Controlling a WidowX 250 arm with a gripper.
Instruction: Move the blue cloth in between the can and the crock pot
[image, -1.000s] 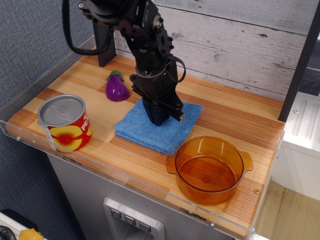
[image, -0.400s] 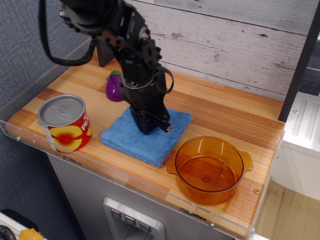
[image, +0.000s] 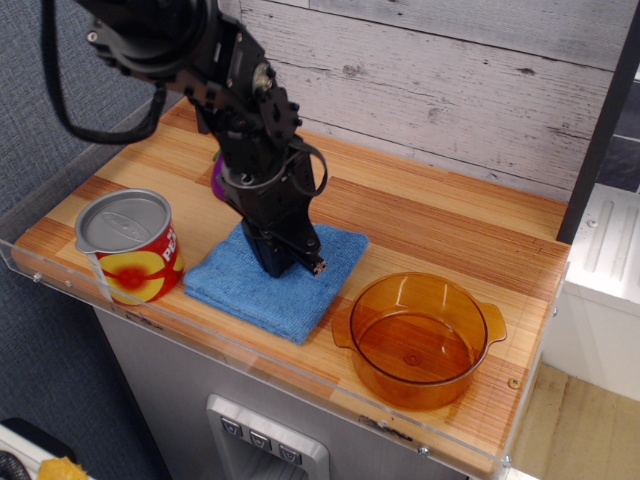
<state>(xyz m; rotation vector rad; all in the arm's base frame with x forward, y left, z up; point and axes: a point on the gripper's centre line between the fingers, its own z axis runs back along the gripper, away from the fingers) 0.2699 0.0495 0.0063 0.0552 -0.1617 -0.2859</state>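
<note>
Observation.image view: black arm leans down from upper left, its tool (image: 283, 262) pressed onto the blue cloth (image: 275, 279). Cloth lies between the can (image: 130, 245) and the crock pot (image: 419, 338). Whether the tool's tips are apart or together cannot be told.

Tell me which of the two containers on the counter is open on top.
The crock pot, the amber see-through one at the right, is open, with no lid, so its bottom shows. The can at the left has a flat grey lid.
</note>
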